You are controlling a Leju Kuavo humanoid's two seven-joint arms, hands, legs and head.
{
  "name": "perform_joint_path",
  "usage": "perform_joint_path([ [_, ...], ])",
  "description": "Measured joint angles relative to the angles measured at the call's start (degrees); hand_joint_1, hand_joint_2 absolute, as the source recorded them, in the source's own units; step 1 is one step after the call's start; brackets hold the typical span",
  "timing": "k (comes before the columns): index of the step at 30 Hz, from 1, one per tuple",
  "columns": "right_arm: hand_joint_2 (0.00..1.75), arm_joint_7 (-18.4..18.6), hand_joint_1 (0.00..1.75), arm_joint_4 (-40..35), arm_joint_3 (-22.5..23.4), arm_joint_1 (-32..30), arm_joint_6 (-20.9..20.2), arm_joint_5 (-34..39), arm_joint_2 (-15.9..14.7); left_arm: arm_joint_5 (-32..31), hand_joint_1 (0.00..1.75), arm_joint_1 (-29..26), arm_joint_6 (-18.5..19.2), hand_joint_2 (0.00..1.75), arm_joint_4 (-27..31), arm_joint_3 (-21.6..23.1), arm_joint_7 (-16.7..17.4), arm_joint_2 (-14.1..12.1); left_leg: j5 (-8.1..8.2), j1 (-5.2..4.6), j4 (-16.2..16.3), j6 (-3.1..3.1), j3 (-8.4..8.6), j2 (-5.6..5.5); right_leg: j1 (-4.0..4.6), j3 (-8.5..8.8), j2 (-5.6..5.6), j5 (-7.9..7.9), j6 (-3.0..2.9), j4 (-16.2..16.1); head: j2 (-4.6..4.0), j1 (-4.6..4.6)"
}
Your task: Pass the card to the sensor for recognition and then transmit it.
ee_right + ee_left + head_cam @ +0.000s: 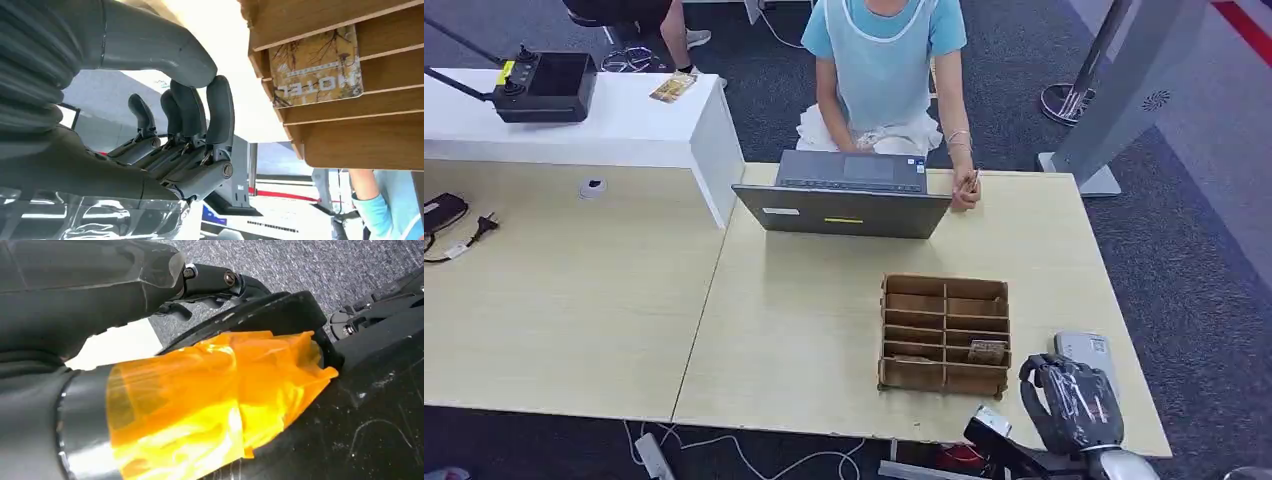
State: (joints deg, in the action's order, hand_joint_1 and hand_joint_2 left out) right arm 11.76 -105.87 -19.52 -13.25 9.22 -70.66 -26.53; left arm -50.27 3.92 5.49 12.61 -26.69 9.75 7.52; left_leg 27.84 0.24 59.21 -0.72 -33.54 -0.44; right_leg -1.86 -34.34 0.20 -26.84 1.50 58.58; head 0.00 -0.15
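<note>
A brown card marked HOTEL (987,350) (316,67) lies in a slot of the wooden divider box (944,300) (350,135) on the light table. Just right of the box sits a flat grey-white sensor (1086,348), partly covered by my right hand (1072,402). That right hand (190,125) hovers beside the box, fingers raised and bent toward the thumb, with nothing between them. My left hand (150,275) hangs low beside the body; a finger stretches out and nothing is held.
A person in a light blue top sits behind an open grey laptop (844,205) at the table's far edge (1024,176), one hand resting beside it. A white desk (624,130) with a black controller stands at the back left. A grey stand (1124,90) rises at the back right.
</note>
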Motion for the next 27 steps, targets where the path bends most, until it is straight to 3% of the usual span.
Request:
perform_joint_path([
  [10,1.75,0.7,1.26,-0.2,0.0,0.2,-0.9,-0.6,-0.2,0.0,0.00,0.2,0.3,0.00,0.0,4.5,1.1,0.1,0.00,-0.01,0.0,0.00,0.01,-0.02,-0.01,0.03,0.00,0.00,0.00,0.0,0.00,0.00],
  [12,1.75,0.7,1.12,-0.2,0.0,0.3,-0.9,-0.6,-0.2,0.0,0.00,0.2,0.3,0.00,0.0,5.2,1.2,0.1,0.00,-0.01,0.0,0.00,0.01,-0.03,-0.01,0.03,-0.01,-0.01,0.00,0.0,0.00,0.00],
  [15,1.75,0.6,0.49,-0.2,0.0,0.3,-0.8,-0.8,-0.2,0.0,0.00,0.2,0.3,0.00,0.0,6.4,1.2,0.1,0.00,-0.01,0.0,0.00,0.00,-0.04,-0.01,0.03,-0.01,-0.01,0.00,0.0,0.00,0.00],
  [18,1.75,0.1,0.21,-0.2,-0.2,0.7,-0.5,-1.4,0.1,0.0,0.00,0.2,0.3,0.00,0.0,7.4,1.3,0.2,0.00,0.00,0.0,0.00,0.01,-0.03,0.00,0.03,-0.01,0.00,0.00,0.0,0.00,0.00],
  [27,1.75,-2.5,0.23,1.6,-1.0,3.6,0.4,-4.3,3.5,0.0,0.00,0.3,0.3,0.00,0.0,9.4,2.3,0.7,-0.02,0.00,0.0,-0.02,0.07,-0.03,0.00,0.05,0.00,0.00,0.00,0.0,0.00,0.00],
])
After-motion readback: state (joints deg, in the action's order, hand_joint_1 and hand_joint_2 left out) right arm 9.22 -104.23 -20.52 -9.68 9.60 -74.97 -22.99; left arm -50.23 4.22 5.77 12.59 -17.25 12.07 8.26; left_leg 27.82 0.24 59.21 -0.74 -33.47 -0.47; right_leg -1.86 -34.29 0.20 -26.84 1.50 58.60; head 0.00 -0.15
